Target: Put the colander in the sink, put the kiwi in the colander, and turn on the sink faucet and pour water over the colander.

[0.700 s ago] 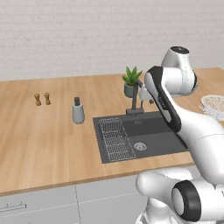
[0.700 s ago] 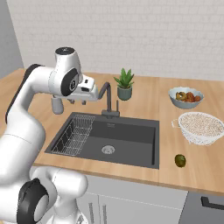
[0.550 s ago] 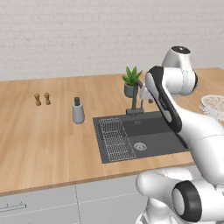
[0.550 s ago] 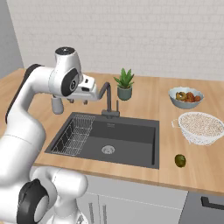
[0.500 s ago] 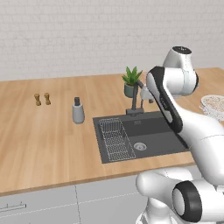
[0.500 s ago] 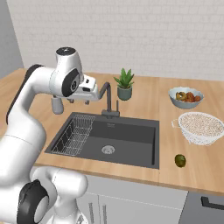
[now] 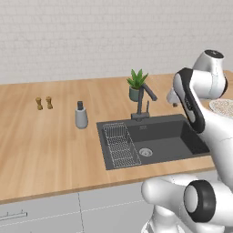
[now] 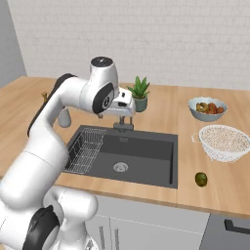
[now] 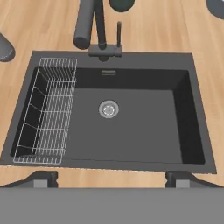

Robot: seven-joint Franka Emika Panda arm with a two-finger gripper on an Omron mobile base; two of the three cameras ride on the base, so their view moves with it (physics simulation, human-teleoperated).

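Note:
The white speckled colander sits on the wooden counter right of the sink, and its edge also shows at the far right. The small green-brown kiwi lies on the counter in front of the colander, near the front edge. My gripper hangs open above the dark sink, close to the faucet, with nothing between its fingers. In the hand view my gripper looks straight down into the basin, with the faucet at the top. No water runs.
A wire rack fills the sink's left part. A potted plant stands behind the faucet, and a soap dispenser stands left of the sink. A grey-blue fruit bowl is behind the colander. Two small shakers are far left.
The arm has swung to the right, carrying the open gripper from the sink's left side toward the faucet. Nothing on the counter has moved.

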